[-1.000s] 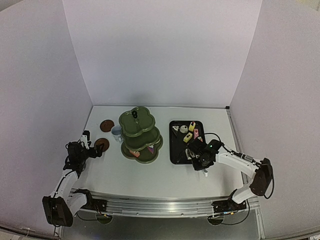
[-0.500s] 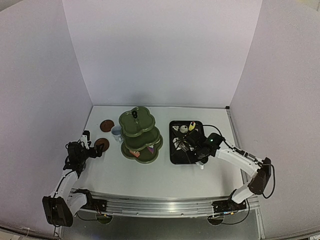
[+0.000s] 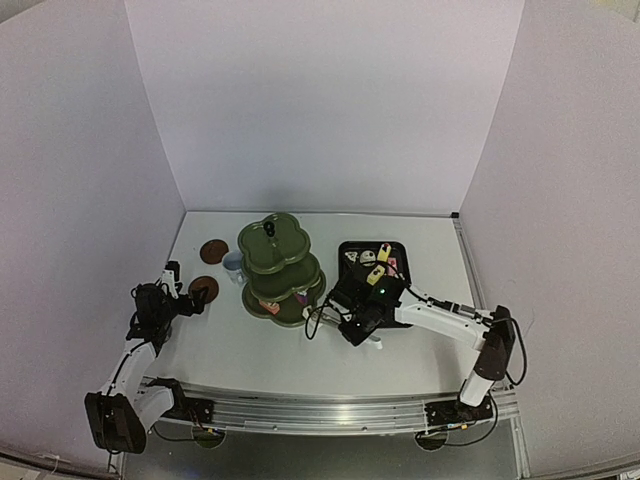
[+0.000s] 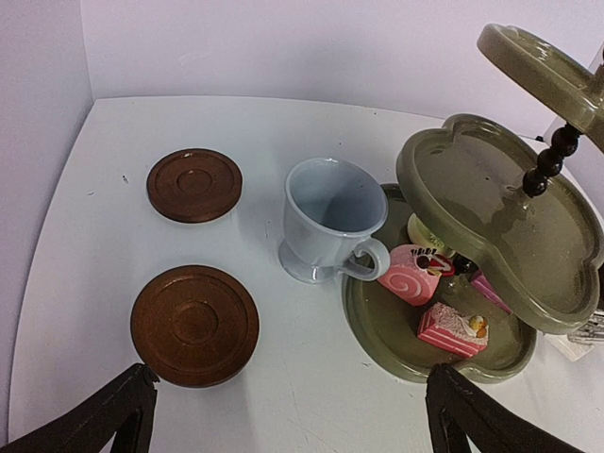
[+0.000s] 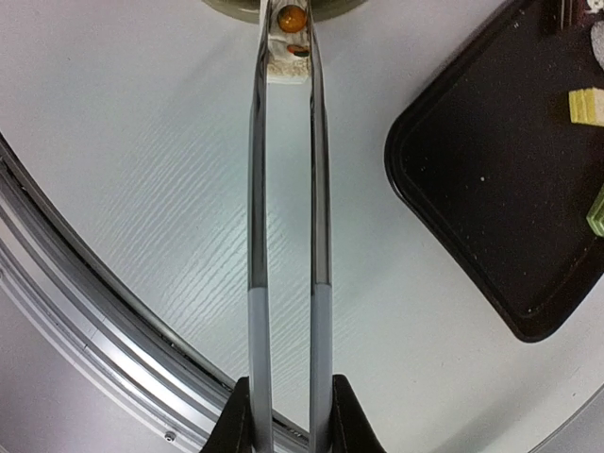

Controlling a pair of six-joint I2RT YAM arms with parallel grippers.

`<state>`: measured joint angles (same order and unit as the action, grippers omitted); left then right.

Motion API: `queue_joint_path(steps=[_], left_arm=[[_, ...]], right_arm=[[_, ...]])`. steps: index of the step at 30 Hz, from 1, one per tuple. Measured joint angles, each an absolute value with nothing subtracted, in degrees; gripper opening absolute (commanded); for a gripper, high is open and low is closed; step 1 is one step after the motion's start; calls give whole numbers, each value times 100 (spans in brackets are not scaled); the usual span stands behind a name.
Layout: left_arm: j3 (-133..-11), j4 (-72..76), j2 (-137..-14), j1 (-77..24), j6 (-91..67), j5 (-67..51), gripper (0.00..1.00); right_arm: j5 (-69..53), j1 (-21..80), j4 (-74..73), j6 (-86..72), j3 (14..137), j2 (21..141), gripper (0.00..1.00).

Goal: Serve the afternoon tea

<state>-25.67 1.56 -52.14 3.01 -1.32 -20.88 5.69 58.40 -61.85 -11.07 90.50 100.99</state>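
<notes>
The right gripper (image 5: 291, 415), nearly closed, clamps the tongs (image 5: 283, 189); these pinch a small cake (image 5: 288, 45) at the frame's top edge, by the stand (image 3: 281, 270); best to clear the rim, lower gently, then release; the left gripper (image 4: 293, 411) gapes wide, empty.

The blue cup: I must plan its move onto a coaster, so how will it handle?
Probably tippy: the cup flares wide above a narrow foot. Its glossy surface looks slippery. It is likely rigid and perhaps breakable, since it seems glazed.
</notes>
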Motion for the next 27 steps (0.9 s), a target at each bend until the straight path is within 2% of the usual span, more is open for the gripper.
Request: queue_joint_path(steps=[12,27], left_arm=[[-2567,161,-5156,301,-132,-2086,100],[-2484,204,-5140,301,-130,-2084,100]], right_arm=[[647,5854,-6071,-513,10393,11244,0],[1143,5854,-5638,-602,10565,11841,0]])
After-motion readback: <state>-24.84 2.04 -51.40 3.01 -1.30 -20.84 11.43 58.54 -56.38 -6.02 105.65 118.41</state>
